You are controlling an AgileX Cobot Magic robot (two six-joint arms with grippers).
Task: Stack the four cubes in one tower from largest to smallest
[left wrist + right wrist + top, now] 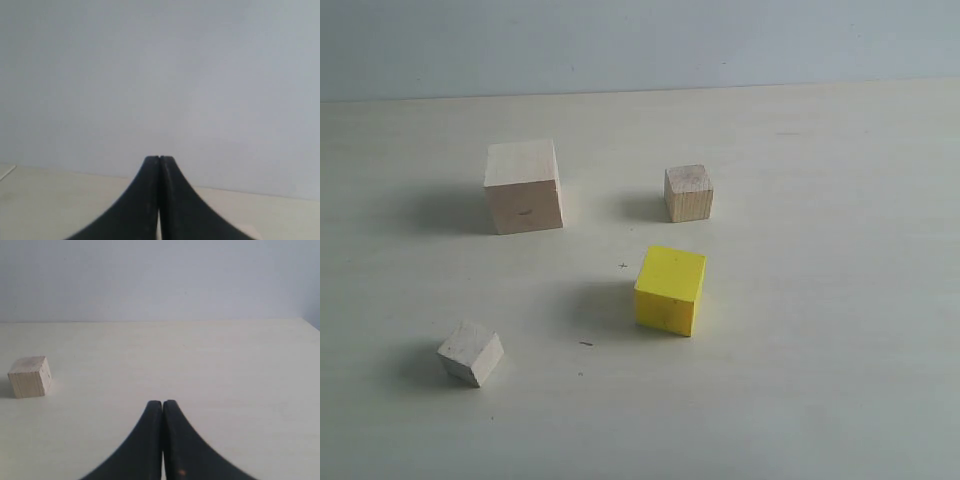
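1. Clearly not begun: no block on another, all four resting flat on the table [820, 300], well apart.
2. Large pale block [523, 187] at back left, small dark mark on its near face; tan block [688, 193] at back right; yellow block [669, 290] near the middle, in front of the tan one; smallest whitish block [471, 353] at front left.
3. Left to do, most likely: yellow onto large, tan onto yellow, whitish on top.
4. No long axis on any, being cubes. Large and tan nearly face-on to the outside view; yellow turned slightly; smallest turned corner-first.
5. Left gripper [159, 159] pressed closed, empty. Right gripper [162, 402] likewise closed on nothing, over bare table. Neither visible in the outside view.
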